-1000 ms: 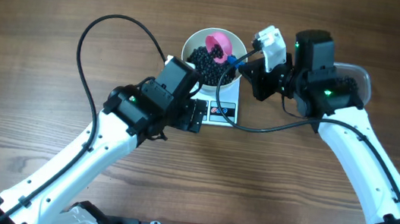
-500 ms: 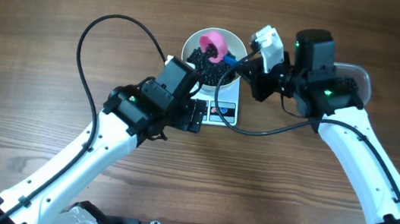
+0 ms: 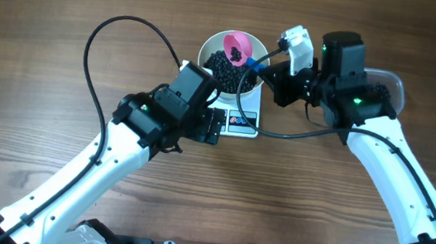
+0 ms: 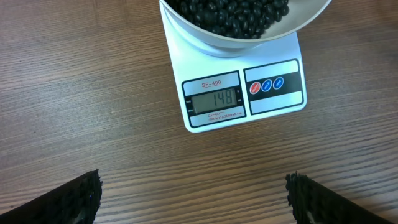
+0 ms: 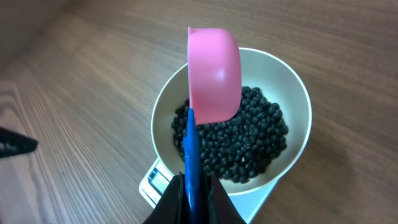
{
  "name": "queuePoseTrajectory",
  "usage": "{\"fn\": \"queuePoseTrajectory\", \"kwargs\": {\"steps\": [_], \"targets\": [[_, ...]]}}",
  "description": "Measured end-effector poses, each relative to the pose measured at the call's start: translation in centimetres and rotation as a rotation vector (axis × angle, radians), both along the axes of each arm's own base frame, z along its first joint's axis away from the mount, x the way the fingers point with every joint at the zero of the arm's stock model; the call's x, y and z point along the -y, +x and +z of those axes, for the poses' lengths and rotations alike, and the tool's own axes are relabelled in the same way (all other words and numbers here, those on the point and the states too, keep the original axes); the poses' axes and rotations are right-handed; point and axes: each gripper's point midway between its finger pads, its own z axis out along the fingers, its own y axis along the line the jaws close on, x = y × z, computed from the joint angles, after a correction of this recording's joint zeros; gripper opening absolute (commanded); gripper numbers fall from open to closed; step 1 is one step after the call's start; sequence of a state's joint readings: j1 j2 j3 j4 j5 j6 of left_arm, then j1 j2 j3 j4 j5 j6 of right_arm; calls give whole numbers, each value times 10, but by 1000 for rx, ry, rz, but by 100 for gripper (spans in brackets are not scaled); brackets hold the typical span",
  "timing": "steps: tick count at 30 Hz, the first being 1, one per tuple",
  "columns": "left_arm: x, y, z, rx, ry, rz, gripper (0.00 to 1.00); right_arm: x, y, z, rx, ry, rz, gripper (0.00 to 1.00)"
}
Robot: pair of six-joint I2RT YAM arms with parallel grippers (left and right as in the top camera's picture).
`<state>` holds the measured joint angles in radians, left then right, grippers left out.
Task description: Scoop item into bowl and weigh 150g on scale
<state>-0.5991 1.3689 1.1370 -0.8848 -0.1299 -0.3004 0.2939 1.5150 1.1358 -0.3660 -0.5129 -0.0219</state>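
Smooth pink scoop over matte round beans

— From where is each camera looking?
— The overhead one is looking straight down on the whole counter. The left wrist one is hovering close, facing down at the scale. The right wrist one is peering steeply into the bowl.
— Sharing anything?
— All three are catching the scale and bowl.
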Motion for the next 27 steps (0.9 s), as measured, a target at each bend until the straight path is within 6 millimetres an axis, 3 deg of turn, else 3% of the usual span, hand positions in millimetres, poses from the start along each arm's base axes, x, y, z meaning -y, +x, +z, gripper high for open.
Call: {"fn": "queuePoseTrajectory", "kwargs": {"steps": [12,27], "targets": [[0,0,0,0,0,0,100,-6,2,8,-130,146,-109,4],[0,0,0,0,0,0,100,-7,2,10,-143,163,-120,4]]}}
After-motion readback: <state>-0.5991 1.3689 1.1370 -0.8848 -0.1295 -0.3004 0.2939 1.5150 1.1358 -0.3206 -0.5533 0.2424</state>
